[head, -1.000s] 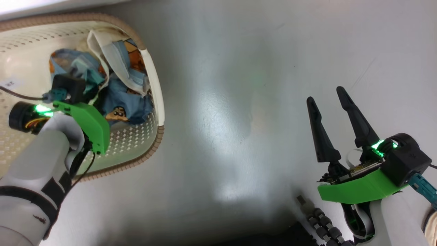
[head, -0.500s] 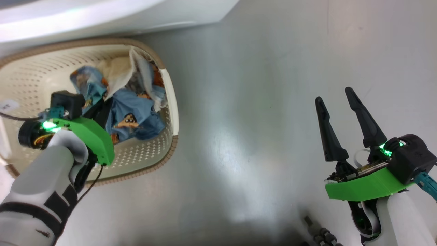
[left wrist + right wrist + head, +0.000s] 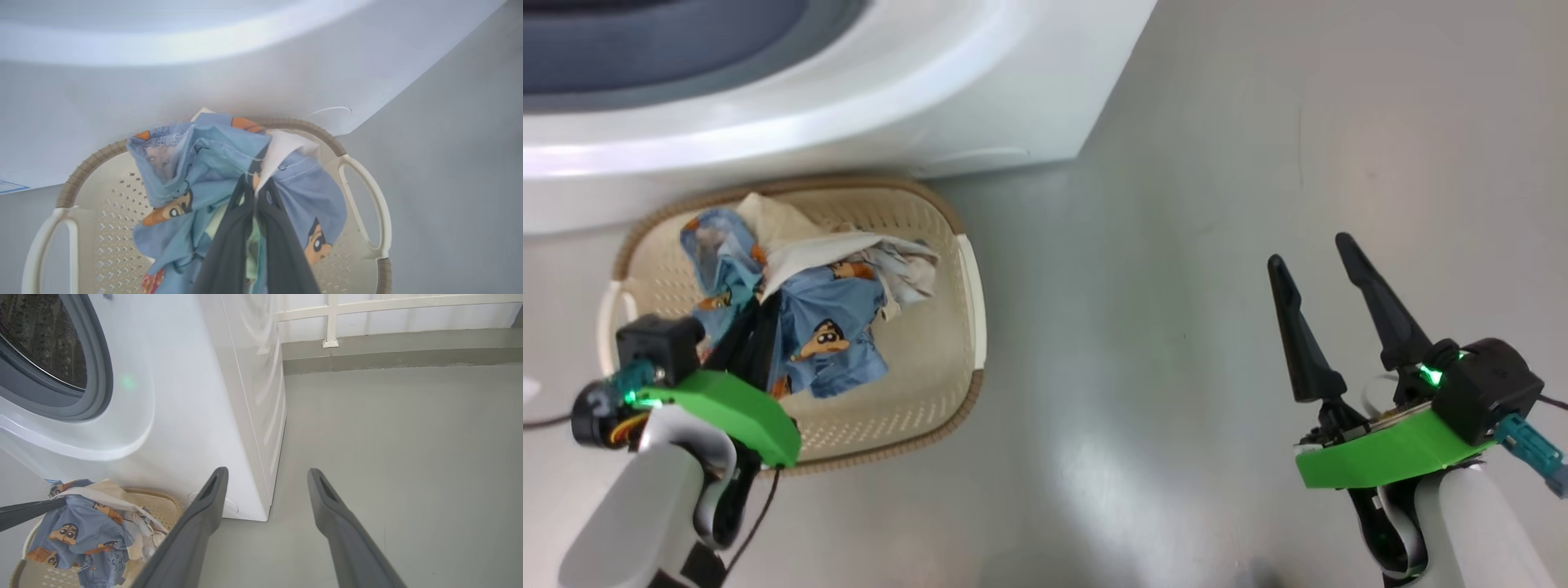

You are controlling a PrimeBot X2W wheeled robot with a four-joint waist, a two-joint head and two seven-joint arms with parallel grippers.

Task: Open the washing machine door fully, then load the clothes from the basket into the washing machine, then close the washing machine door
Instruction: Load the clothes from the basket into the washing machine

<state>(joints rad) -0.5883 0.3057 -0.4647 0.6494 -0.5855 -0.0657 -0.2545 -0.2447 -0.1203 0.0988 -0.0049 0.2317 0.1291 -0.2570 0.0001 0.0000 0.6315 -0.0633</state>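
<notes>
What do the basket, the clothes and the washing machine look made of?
Basket: probably moulded plastic, matte cream, with punched holes; brown rim looks woven. Clothes: soft thin printed fabric, creased and drooping. Washing machine: glossy white casing, painted metal or plastic; the sheen can't settle which.

Head camera looks steeply down, basket [image 3: 973, 302] at nine o'clock; left wrist camera close above it, right farther.

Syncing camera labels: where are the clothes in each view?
Head: clothes left of centre, at the basket.
Left wrist: clothes bottom centre, pinched in the left hand.
Right wrist: clothes bottom-left corner.
Shared landmark: basket's brown rim.
</notes>
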